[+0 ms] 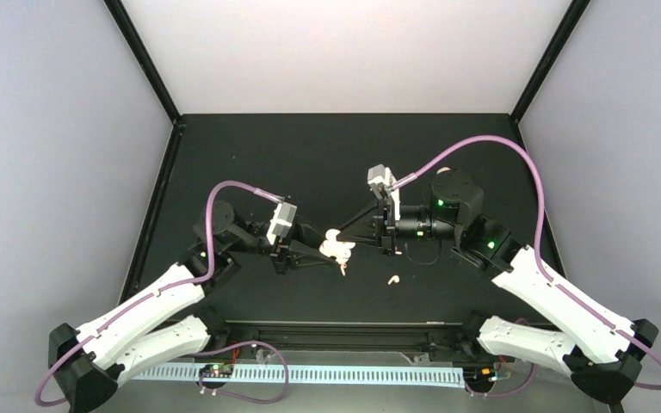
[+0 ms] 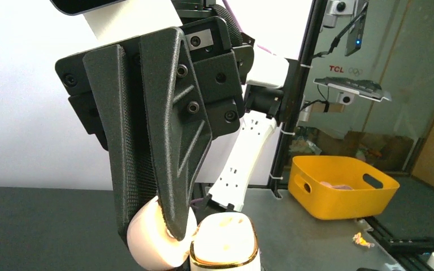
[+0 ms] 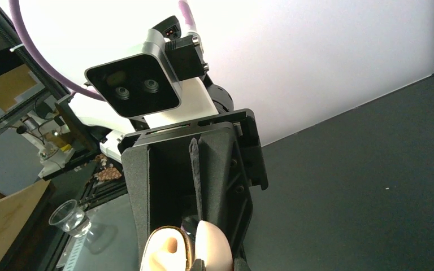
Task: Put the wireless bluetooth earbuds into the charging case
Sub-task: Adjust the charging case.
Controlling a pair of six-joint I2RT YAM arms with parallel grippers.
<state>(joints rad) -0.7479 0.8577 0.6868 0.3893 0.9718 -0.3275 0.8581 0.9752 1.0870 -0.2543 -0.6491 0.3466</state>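
The charging case (image 1: 339, 246) is a cream shell with a gold rim, held above the black table between both arms. Its base (image 2: 224, 241) stands open, and hollow sockets show in its top. My left gripper (image 1: 330, 253) is shut on the base (image 3: 164, 248). My right gripper (image 1: 338, 236) is shut on the rounded lid (image 2: 152, 248), its dark fingers (image 2: 172, 169) pinching the lid's wall. One cream earbud (image 1: 392, 280) lies on the table to the right of the case. A second small cream earbud (image 1: 342, 269) shows just below the case.
A black rail (image 1: 344, 331) runs along the table's near edge between the arm bases. Off the table, a yellow bin (image 2: 339, 189) sits on a grey surface, and a clear cup (image 3: 68, 217) stands beyond the table's side.
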